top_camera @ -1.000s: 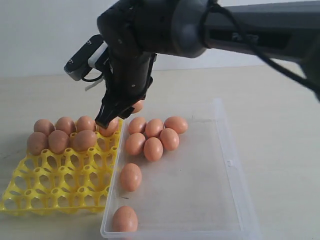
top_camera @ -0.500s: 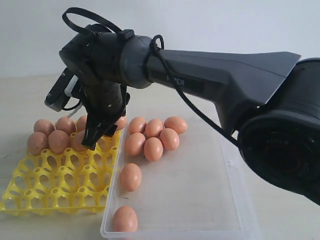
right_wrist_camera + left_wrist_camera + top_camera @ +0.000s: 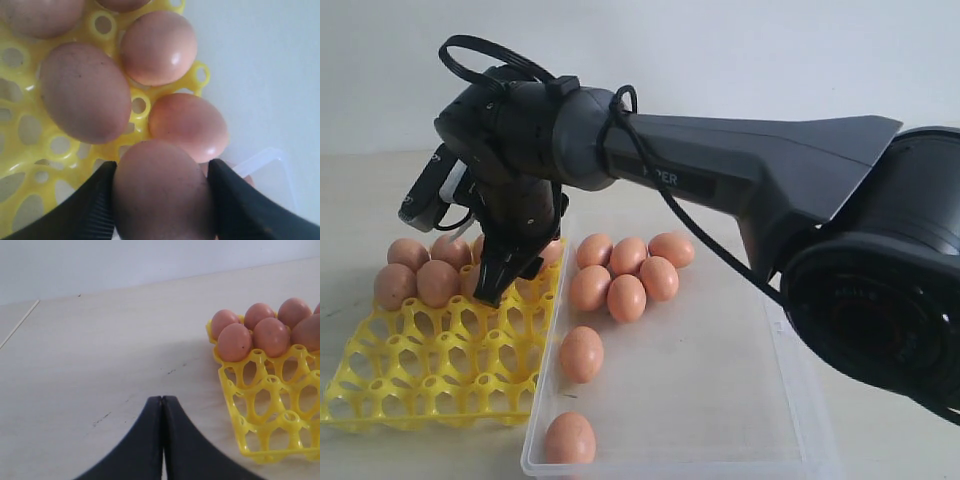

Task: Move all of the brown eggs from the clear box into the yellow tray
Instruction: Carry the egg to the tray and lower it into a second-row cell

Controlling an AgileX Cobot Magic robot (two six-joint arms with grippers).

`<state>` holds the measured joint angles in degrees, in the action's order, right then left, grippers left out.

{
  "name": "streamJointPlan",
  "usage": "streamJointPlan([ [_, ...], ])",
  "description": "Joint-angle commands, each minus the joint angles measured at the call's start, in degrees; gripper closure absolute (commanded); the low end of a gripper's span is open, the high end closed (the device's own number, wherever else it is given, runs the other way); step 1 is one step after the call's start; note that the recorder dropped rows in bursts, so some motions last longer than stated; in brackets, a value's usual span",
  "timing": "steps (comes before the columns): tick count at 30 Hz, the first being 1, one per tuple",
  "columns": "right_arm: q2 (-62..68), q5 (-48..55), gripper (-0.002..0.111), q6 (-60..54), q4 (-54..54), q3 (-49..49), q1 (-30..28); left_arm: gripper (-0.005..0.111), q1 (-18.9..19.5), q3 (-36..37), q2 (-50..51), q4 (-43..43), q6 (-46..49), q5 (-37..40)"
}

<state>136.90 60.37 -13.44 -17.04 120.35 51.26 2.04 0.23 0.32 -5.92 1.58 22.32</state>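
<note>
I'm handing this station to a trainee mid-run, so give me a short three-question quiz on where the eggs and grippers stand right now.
1. True or false: the left gripper is holding an egg.
2. How many brown eggs lie loose in the clear box? A) six B) eight C) eleven
3. Fill in: the right gripper is clamped on one egg above the ____.
Key: 1 false, it is shut on nothing; 2 B; 3 yellow tray.
</note>
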Motion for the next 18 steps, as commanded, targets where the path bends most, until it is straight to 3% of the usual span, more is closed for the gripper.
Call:
streamJointPlan([
  [1, 0.56, -2.39, 0.108, -0.4, 0.79, 0.62, 0.06, 0.107, -0.43, -0.23, -0.32, 0.14, -0.27, -0.52],
  [18, -1.77, -5.98, 0.108, 0.18, 2.06, 0.72, 0.06, 0.107, -0.43, -0.23, -0.32, 0.14, -0.27, -0.52],
])
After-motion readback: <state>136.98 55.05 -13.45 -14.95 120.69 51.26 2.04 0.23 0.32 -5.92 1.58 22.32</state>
